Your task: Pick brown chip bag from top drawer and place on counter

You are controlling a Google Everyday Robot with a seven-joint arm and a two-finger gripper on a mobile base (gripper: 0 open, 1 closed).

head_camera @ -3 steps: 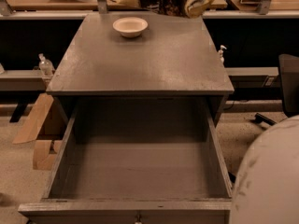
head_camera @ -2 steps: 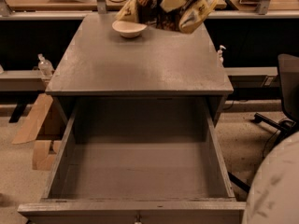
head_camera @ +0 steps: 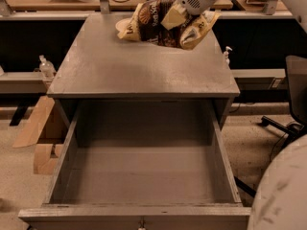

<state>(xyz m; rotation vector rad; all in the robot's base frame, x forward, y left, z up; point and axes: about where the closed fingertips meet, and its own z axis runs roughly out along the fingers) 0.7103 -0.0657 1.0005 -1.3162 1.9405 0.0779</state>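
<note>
The brown chip bag (head_camera: 152, 22) hangs crumpled in my gripper (head_camera: 173, 17), which is opening at its upper right part. The white arm comes in from the top right. The bag is just above the back of the counter (head_camera: 144, 66); I cannot tell whether its lower edge touches the grey top. The top drawer (head_camera: 144, 176) is pulled fully open toward the camera, with a bare flat grey bottom and thick side walls.
A white bowl (head_camera: 121, 25) at the counter's back is mostly hidden behind the bag. Small bottles stand on low shelves at left (head_camera: 46, 67) and right (head_camera: 225, 54). Wooden boards (head_camera: 42, 131) lean at the left. An office chair (head_camera: 293, 85) is at right. My white body (head_camera: 283, 190) fills the lower right.
The arm has brought the bag down and to the left, from above the back bench to just over the counter's back. The bag now covers most of the bowl.
</note>
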